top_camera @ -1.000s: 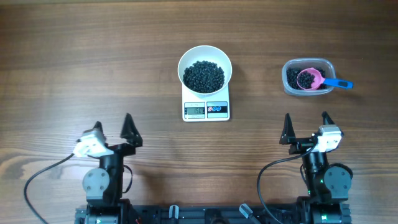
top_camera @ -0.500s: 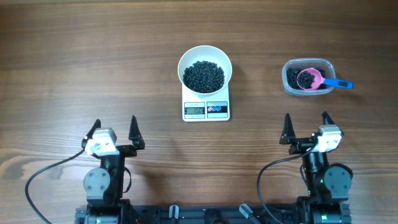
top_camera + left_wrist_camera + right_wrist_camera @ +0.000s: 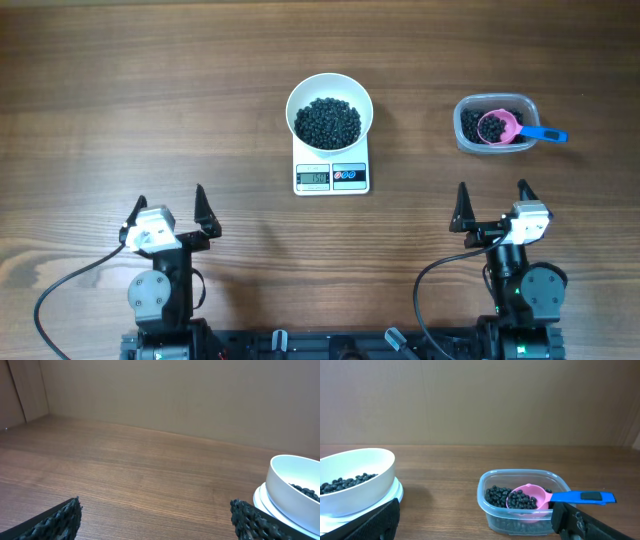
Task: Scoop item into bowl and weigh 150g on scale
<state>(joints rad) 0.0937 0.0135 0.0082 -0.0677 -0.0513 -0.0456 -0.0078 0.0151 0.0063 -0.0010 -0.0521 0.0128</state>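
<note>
Beans (image 3: 327, 122) fill the white bowl (image 3: 293, 112), which sits on the far end of the scale (image 3: 331, 177) in the middle of the wooden table (image 3: 150, 90). The scale's long axis runs away from the robot, with its display end facing the arms. To the right, well apart, a clear tub (image 3: 527, 105) holds more beans and a pink scoop (image 3: 496, 127), whose blue handle (image 3: 545, 133) points right over the tub's rim. Left gripper (image 3: 169, 197) and right gripper (image 3: 492, 187) hang near the table's near edge, jaws spread wide, holding nothing.

Even, soft lighting; sharp frames, faint shadows.
</note>
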